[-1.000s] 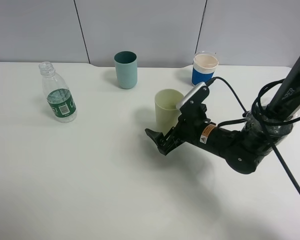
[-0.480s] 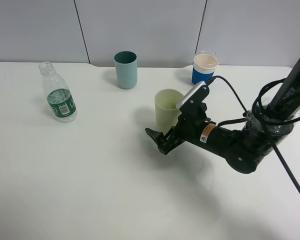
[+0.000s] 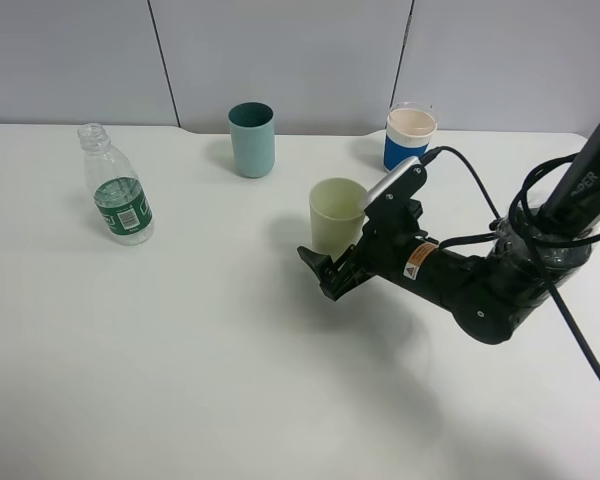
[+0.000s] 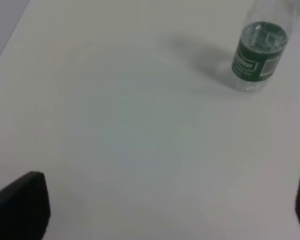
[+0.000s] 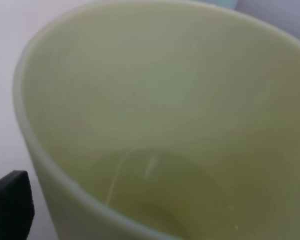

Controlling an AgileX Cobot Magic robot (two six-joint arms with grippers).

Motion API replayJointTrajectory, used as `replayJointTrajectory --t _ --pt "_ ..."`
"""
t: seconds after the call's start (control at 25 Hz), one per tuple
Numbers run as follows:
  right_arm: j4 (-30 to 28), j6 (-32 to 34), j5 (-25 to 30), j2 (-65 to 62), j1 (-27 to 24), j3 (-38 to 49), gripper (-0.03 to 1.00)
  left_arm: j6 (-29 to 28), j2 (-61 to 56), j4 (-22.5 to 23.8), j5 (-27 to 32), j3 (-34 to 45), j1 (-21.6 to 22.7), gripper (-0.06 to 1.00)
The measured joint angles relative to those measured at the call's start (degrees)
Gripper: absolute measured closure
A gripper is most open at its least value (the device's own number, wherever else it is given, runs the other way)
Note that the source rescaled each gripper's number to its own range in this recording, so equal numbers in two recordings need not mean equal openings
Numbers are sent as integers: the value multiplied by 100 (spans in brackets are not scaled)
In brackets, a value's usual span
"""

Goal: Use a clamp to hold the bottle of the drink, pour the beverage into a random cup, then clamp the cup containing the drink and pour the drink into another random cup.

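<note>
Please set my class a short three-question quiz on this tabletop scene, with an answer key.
1. True or false: the bottle lies on its side.
2. Which is nearest the right gripper? A bottle; B pale yellow-green cup; C teal cup.
3. Which cup stands closest to the bottle?
Key: 1 false; 2 B; 3 teal cup.

Clear ribbed plastic bottle (image 3: 115, 200); matt white table (image 3: 180, 350).
</note>
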Motion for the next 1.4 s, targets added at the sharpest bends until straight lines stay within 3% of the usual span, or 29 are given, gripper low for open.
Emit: replayJointTrajectory --t 0.2,0.24,0.28,0.32,0.4,0.44,0.88,1.12,1.4 --pt "0 0 0 -4 0 0 -2 0 0 0 0 0 0 -6" --pt "0 0 0 -4 0 0 3 0 0 0 0 0 0 -6" --pt "0 0 0 -4 0 0 13 0 0 0 0 0 0 -6" --pt "0 0 0 -4 0 0 29 0 0 0 0 0 0 -6" --pt "-6 0 0 -4 0 0 77 0 0 0 0 0 0 -6" --pt "-26 15 6 -4 0 0 97 0 0 0 0 0 0 -6" --pt "-40 293 52 -53 0 0 96 0 0 0 0 0 0 -6" --pt "86 532 132 -747 0 5 96 0 0 0 0 0 0 -6" --pt "438 574 785 -1694 0 11 96 0 0 0 0 0 0 -6"
